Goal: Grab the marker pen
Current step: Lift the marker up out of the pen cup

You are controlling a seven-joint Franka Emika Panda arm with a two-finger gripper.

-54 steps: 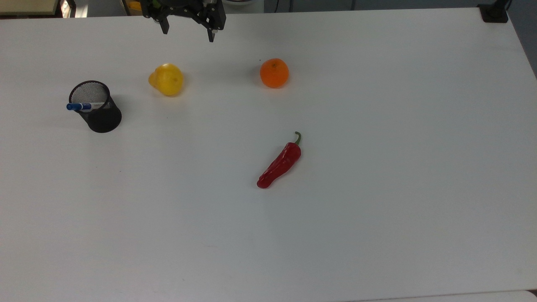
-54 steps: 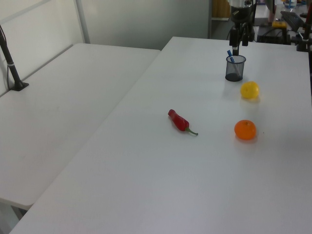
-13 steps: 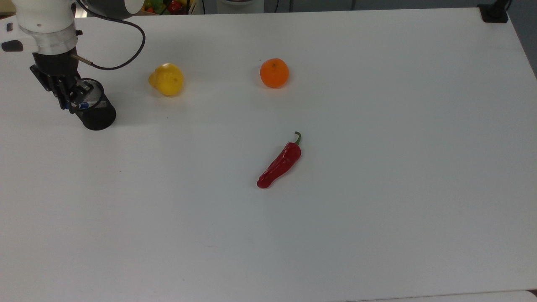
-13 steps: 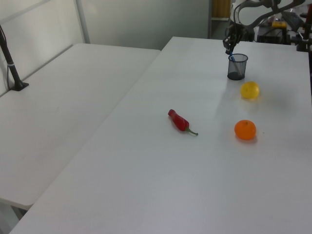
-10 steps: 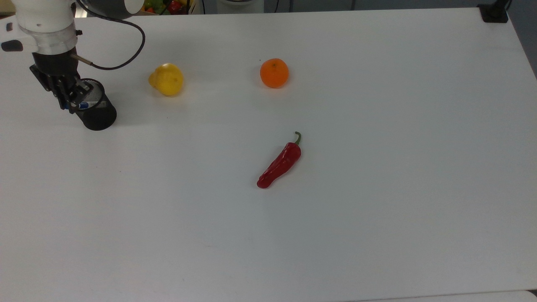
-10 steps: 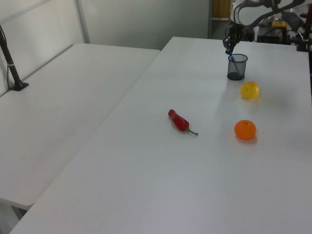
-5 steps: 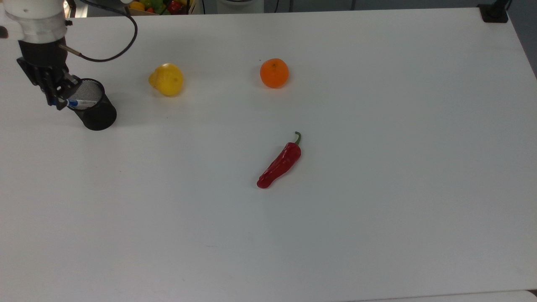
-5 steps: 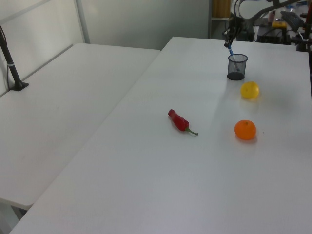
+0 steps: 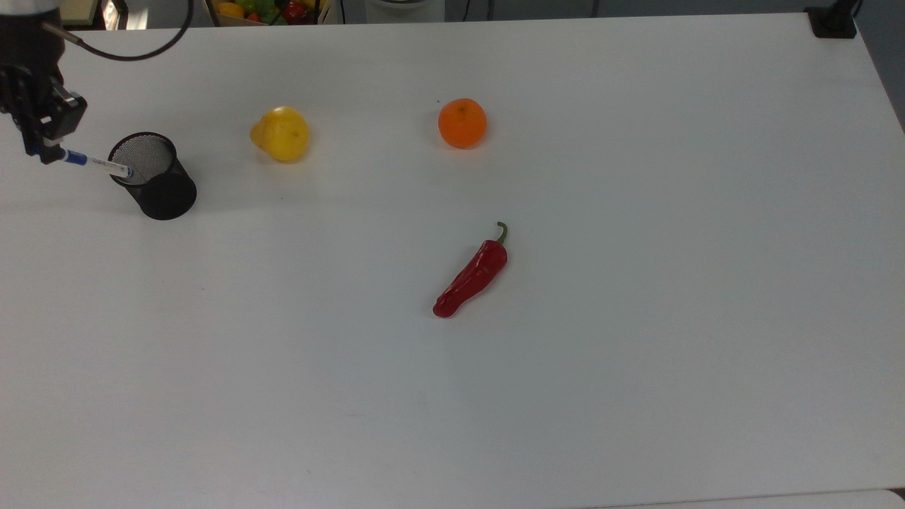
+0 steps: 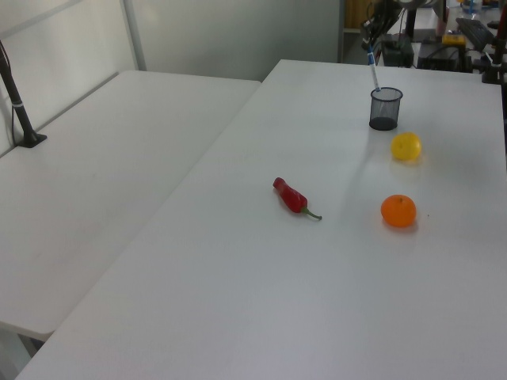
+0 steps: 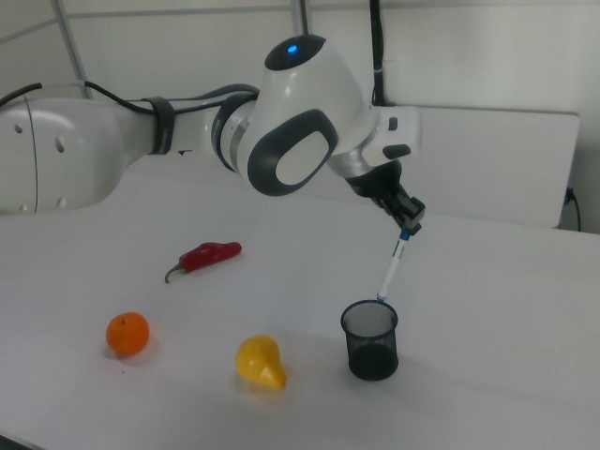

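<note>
The marker pen [image 9: 99,165], white-barrelled with a blue cap, hangs tilted above the black mesh cup [image 9: 159,187]. Its lower end is level with the cup's rim at the top view's left. My gripper [image 9: 44,152] is shut on the pen's capped upper end, up and to the top view's left of the cup. In the right view the gripper [image 11: 407,228] holds the marker pen [image 11: 392,270] slanting down to the rim of the cup [image 11: 371,347]. In the left view the marker pen [image 10: 373,71] stands nearly upright under the gripper [image 10: 367,43], over the cup [image 10: 384,111].
A yellow fruit [image 9: 281,133] lies to the top view's right of the cup, an orange [image 9: 462,123] further right, and a red chilli [image 9: 472,276] mid-table. A box of vegetables [image 9: 269,8] sits beyond the far edge. A black mount [image 9: 833,21] occupies the top view's far right corner.
The gripper came down to the cup, closed on the marker's cap, and has since risen, drawing the marker almost wholly out of the cup. The cup shifted slightly.
</note>
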